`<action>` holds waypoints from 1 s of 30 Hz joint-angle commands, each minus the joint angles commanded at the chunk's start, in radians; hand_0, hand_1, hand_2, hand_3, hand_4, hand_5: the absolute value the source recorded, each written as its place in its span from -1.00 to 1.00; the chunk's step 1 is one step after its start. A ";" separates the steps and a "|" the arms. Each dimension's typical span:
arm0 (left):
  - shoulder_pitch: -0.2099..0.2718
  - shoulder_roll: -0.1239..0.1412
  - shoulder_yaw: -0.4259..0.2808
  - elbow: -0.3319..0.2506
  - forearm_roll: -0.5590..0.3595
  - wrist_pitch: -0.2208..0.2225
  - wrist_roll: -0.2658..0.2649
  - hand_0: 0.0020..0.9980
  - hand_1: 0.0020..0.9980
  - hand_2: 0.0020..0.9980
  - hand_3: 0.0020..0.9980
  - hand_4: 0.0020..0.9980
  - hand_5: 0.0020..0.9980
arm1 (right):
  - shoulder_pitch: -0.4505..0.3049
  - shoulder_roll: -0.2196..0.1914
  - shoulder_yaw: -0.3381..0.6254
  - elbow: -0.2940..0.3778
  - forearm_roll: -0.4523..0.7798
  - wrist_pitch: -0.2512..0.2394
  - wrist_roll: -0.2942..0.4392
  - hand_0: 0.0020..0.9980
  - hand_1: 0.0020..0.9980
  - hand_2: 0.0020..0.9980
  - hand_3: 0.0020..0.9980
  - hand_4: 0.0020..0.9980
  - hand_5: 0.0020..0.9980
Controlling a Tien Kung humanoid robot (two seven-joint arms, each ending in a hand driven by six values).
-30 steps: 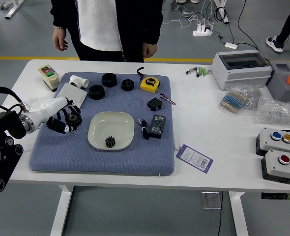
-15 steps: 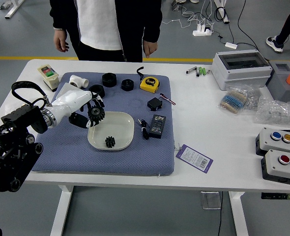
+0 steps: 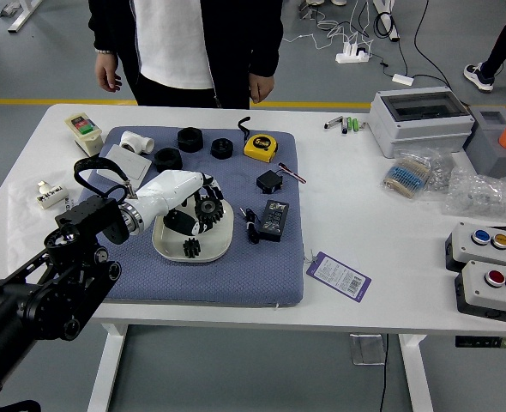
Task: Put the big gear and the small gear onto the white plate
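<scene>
White table [image 3: 347, 215], and at its eleven o'clock a person [image 3: 174, 51] stands, both hands hanging down. Blue mat [image 3: 167, 283] toward nine. From nine o'clock the robot's left hand [image 3: 169, 197] reaches over the white plate [image 3: 219, 237], its fingers closed around the big gear [image 3: 208, 207], above the plate's one o'clock side. The small gear [image 3: 191, 248] sits on the plate at six.

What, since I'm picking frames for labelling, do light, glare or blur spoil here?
Head view: even light, no heavy shadows; small glints on the crumpled clear plastic bag; nothing strongly blurred, though the big black gear blends into the black fingers of the left hand.
</scene>
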 joint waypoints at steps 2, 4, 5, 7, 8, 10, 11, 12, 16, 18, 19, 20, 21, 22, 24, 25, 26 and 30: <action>-0.002 -0.006 0.001 0.012 0.000 0.004 0.004 -0.37 -0.12 0.08 0.14 0.19 -1.00 | 0.000 0.000 0.001 0.000 0.002 0.000 0.001 0.34 0.37 0.47 0.12 0.57 0.35; -0.004 -0.014 -0.004 0.026 0.000 0.015 0.006 -0.22 0.06 0.53 0.44 0.65 -0.97 | 0.001 -0.001 0.001 0.000 0.001 -0.001 0.001 0.34 0.37 0.47 0.12 0.57 0.35; -0.005 -0.018 -0.011 0.032 0.000 0.018 0.010 -0.22 0.06 0.53 0.44 0.65 -0.97 | 0.002 -0.001 0.001 0.000 0.000 -0.001 0.001 0.34 0.37 0.47 0.12 0.57 0.35; -0.006 -0.022 -0.018 0.039 0.000 0.022 0.014 -0.22 0.06 0.53 0.44 0.65 -0.97 | 0.003 -0.001 0.001 0.000 0.000 -0.001 0.001 0.34 0.37 0.47 0.12 0.57 0.35; -0.007 -0.024 -0.021 0.041 0.000 0.024 0.015 -0.22 0.06 0.53 0.44 0.65 -0.97 | 0.004 -0.002 0.001 0.000 0.000 -0.001 0.001 0.34 0.37 0.47 0.12 0.57 0.35; -0.009 -0.026 -0.027 0.045 0.000 0.029 0.018 0.08 0.41 0.87 0.69 0.92 -0.90 | 0.004 -0.002 0.000 0.000 0.000 -0.001 0.001 0.35 0.37 0.46 0.12 0.57 0.35; -0.010 -0.027 -0.032 0.046 0.000 0.028 0.024 0.08 0.41 0.87 0.69 0.92 -0.90 | 0.005 -0.002 0.001 0.000 -0.001 -0.001 0.001 0.35 0.37 0.46 0.12 0.57 0.35; -0.011 -0.027 -0.035 0.046 0.000 0.026 0.028 0.08 0.41 0.87 0.69 0.92 -0.90 | 0.005 -0.002 0.001 0.000 -0.001 -0.001 0.002 0.35 0.37 0.46 0.12 0.57 0.35; -0.011 -0.025 -0.041 0.042 0.000 0.019 0.032 0.15 0.46 0.93 0.73 0.94 -0.92 | 0.005 -0.002 0.000 0.000 0.000 -0.001 0.002 0.35 0.37 0.47 0.12 0.57 0.35; -0.010 -0.023 -0.046 0.038 0.000 0.014 0.032 0.15 0.46 0.93 0.73 0.94 -0.92 | 0.005 -0.002 -0.001 0.000 0.001 -0.001 0.002 0.35 0.37 0.47 0.12 0.57 0.35; -0.009 -0.023 -0.050 0.035 0.000 0.014 0.031 0.15 0.46 0.93 0.73 0.94 -0.92 | 0.004 -0.002 -0.001 0.000 0.001 -0.001 0.002 0.35 0.37 0.47 0.12 0.57 0.35; -0.008 -0.022 -0.053 0.033 0.000 0.014 0.031 0.15 0.46 0.93 0.73 0.94 -0.92 | 0.004 -0.002 -0.001 0.000 0.001 -0.001 0.002 0.35 0.37 0.47 0.12 0.57 0.35; -0.005 -0.022 -0.059 0.027 0.000 0.018 0.030 0.15 0.46 0.93 0.73 0.94 -0.92 | 0.004 -0.002 -0.001 0.000 0.001 -0.001 0.002 0.35 0.37 0.47 0.12 0.57 0.35; -0.004 -0.022 -0.062 0.024 0.000 0.020 0.029 0.18 0.49 0.95 0.73 0.96 -0.88 | 0.003 -0.002 -0.001 0.000 0.002 -0.001 0.002 0.35 0.37 0.47 0.12 0.57 0.35; 0.000 -0.022 -0.069 0.013 0.000 0.030 0.024 0.18 0.49 0.95 0.73 0.96 -0.88 | 0.002 -0.002 -0.001 0.000 0.002 -0.001 0.002 0.35 0.37 0.47 0.12 0.57 0.35; 0.001 -0.022 -0.073 0.007 0.000 0.036 0.022 0.18 0.49 0.95 0.73 0.96 -0.88 | 0.001 -0.002 -0.001 0.000 0.002 -0.001 0.002 0.35 0.37 0.47 0.12 0.57 0.35; 0.003 -0.021 -0.077 0.001 0.000 0.041 0.020 0.18 0.49 0.95 0.73 0.96 -0.88 | 0.000 -0.002 -0.001 0.000 0.002 -0.001 0.002 0.35 0.37 0.47 0.12 0.57 0.35; 0.014 -0.020 -0.090 -0.024 0.000 0.058 0.012 0.19 0.50 0.96 0.74 0.95 -0.87 | -0.002 -0.001 -0.003 0.000 0.002 0.000 0.002 0.35 0.37 0.47 0.12 0.57 0.35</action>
